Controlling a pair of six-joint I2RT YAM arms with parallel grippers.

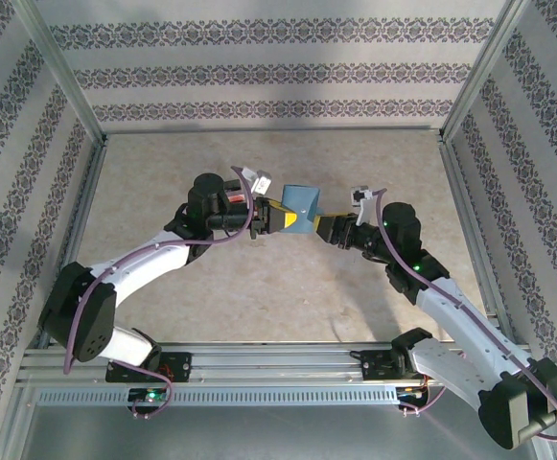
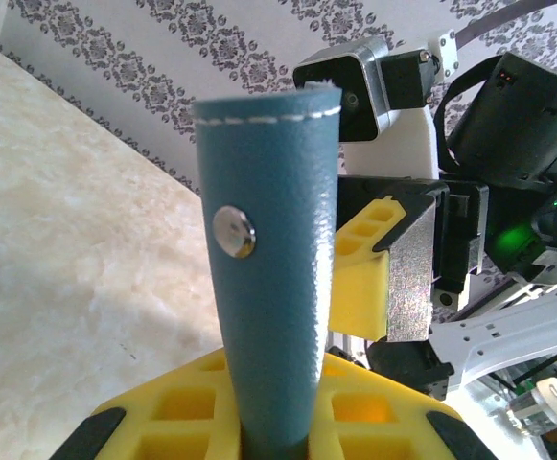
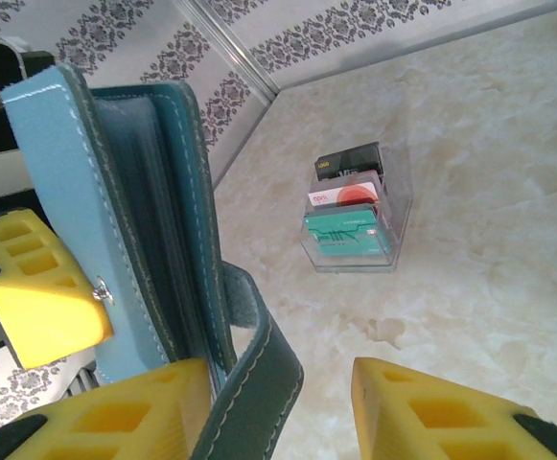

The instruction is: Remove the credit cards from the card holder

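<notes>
— Where do we find the card holder (image 1: 302, 206)?
— We see it lifted off the counter (image 1: 259, 307), in the air between the two arms, near the middle of the workspace. It is teal-blue with white stitching, and a metal snap stud (image 2: 233, 233) shows on its outer cover.

— Is it shut?
— Its clasp strap (image 3: 259, 374) hangs loose, and the covers stand slightly apart. We make out sleeves between them but cannot tell whether any hold cards.

— What grips it?
— The left tool (image 1: 276, 218) is clenched on it: in the left wrist view the holder rises straight up from between the yellow pads.

— And the right tool (image 3: 283, 422)?
— We see its jaws standing apart. The strap dangles between them, against the pad nearest the holder; the other pad is clear of it. Nothing is pinched.

— Where are the credit cards (image 3: 347, 196)?
— On the counter beyond the holder, well apart from it, we see a clear box (image 3: 398, 220) with a dark card, a red-and-white one and a teal one, set one behind another.
</notes>
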